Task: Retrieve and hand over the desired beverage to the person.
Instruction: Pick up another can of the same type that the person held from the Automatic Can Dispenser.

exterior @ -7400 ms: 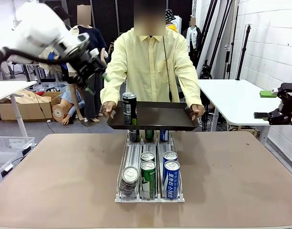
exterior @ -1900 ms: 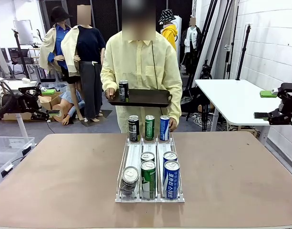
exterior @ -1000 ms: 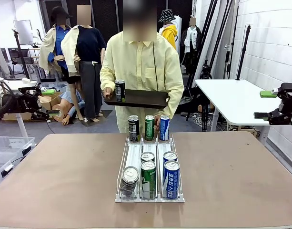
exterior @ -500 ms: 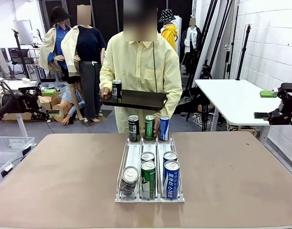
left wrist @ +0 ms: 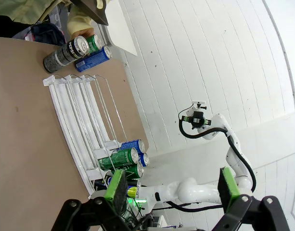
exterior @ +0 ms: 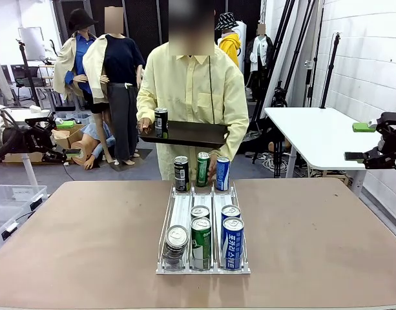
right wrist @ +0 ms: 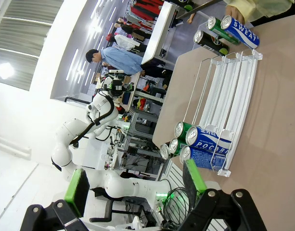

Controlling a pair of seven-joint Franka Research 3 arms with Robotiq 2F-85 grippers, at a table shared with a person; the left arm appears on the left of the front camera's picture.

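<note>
On the rack (right wrist: pixel 230 96), one blue can (right wrist: pixel 207 139) reads POCARI.

A brown rectangular tabletop (exterior: pixel 88 245) is carrying a clear three-lane wire can rack (exterior: pixel 182 213), which is lying along its middle, running from the near edge toward the far edge. A black can and a blue can (exterior: pixel 222 174) are standing upright at the rack's far end, and a person's hand is lifting a green can between them; whether the standing cans are resting on the rack or the tabletop is unclear.
</note>
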